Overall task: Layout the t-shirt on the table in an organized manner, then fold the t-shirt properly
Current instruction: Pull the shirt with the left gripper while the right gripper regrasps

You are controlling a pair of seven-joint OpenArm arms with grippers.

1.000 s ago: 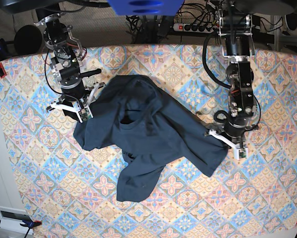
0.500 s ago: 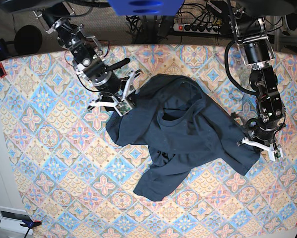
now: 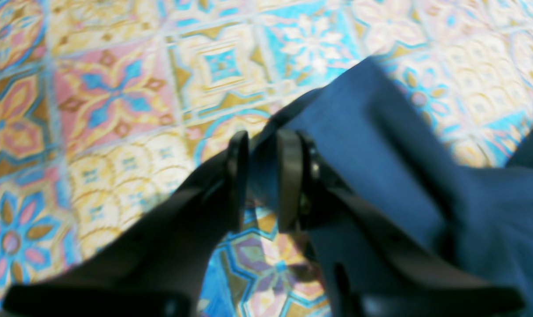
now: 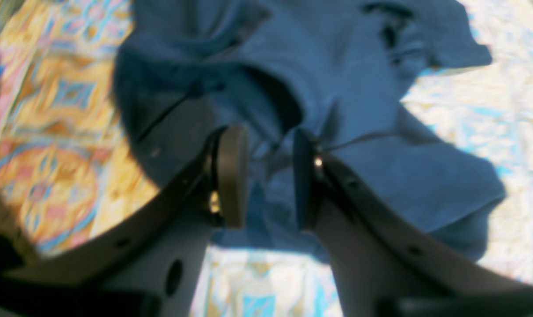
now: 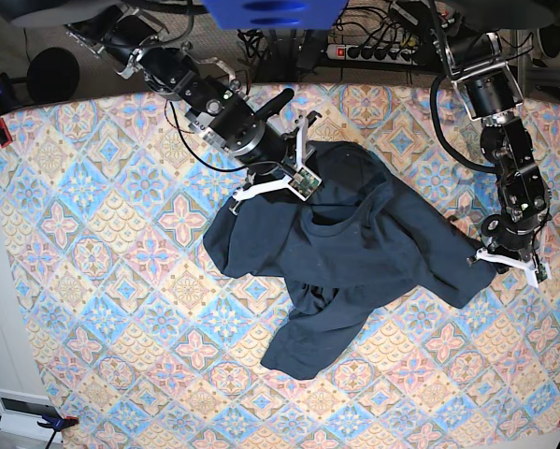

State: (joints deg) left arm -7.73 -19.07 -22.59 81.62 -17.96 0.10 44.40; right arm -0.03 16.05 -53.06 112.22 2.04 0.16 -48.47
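1. The t-shirt (image 5: 345, 257) lies crumpled and partly bunched near the middle of the patterned surface (image 5: 93, 281), its neck opening facing up and one fold trailing toward the near edge.
2. The right gripper (image 5: 294, 178), on the left side of the base view, reaches in from the far-left corner and sits over the shirt's far edge.
3. In the right wrist view the right gripper (image 4: 262, 176) has its jaws narrowly apart with dark cloth (image 4: 336, 66) below them; the picture is blurred, but the cloth is not pinched.
4. The left gripper (image 5: 511, 262) stands at the shirt's right-hand corner, close to the right edge of the surface.
5. In the left wrist view the left gripper (image 3: 262, 180) has its jaws slightly apart, over a thin edge of the shirt (image 3: 380, 145), which spreads off to the right over the tiled pattern (image 3: 116, 88).
6. The shirt lies loose on the surface, not stretched between the two grippers.
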